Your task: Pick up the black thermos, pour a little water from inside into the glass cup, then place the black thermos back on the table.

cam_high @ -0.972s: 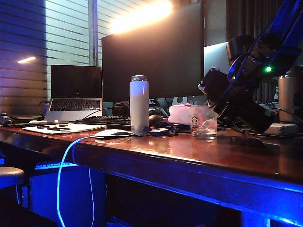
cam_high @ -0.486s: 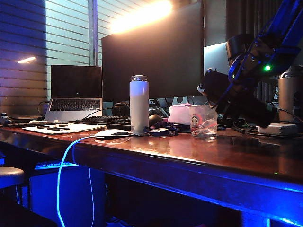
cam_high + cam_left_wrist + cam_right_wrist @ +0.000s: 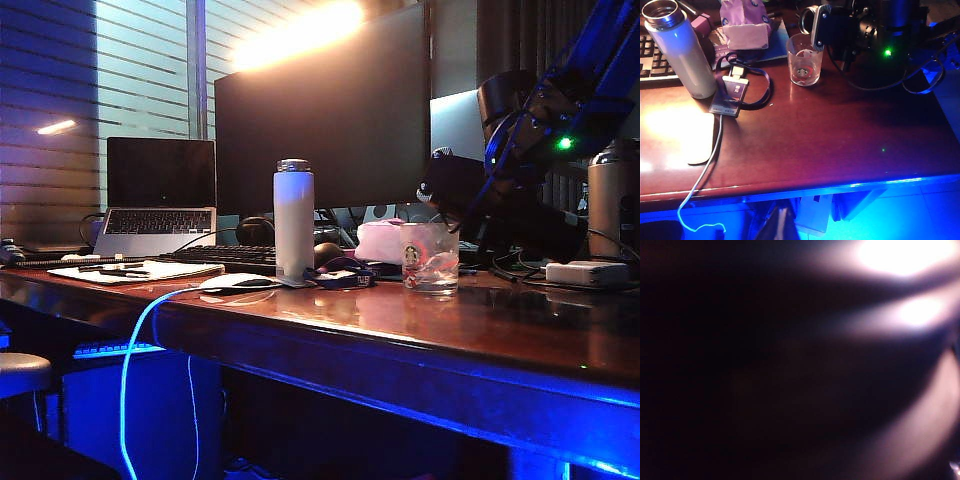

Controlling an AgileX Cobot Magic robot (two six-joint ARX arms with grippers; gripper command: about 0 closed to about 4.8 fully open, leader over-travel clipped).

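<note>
- The room is dark, with blue light under a long red-brown table (image 3: 420, 330). A big black screen (image 3: 325, 110) and a laptop (image 3: 160, 190) stand at the back.
- The right gripper (image 3: 865, 31) is up above the table, at the right side of the outside view. A small green light glows on its arm.
- Its jaws stand wide, one on each side of the black thermos (image 3: 834, 30). They grip it around the body and hold it up off the table.
- The thermos lies tipped over on its side in the jaws. Its shiny rim sticks out from the jaws toward the glass cup (image 3: 804, 62).
- The glass cup stands upright on the table, just below and beside that rim, a little way out from the jaws. The rim is at the cup's edge, but I cannot tell if they touch.
- I cannot see water coming out.
- The right wrist view is only a dark blur with some bright spots. It does not show the jaws.
- The left gripper has its jaws shut on nothing. Its camera looks down on the table from near the front edge.
- A white bottle (image 3: 294, 220) stands upright, well away from the right jaws, past the cup.
- A card on a dark strap (image 3: 730, 95) lies flat beside the white bottle.
- A steel flask (image 3: 612, 200) stands behind the right arm, on the other side of the jaws from the cup.
</note>
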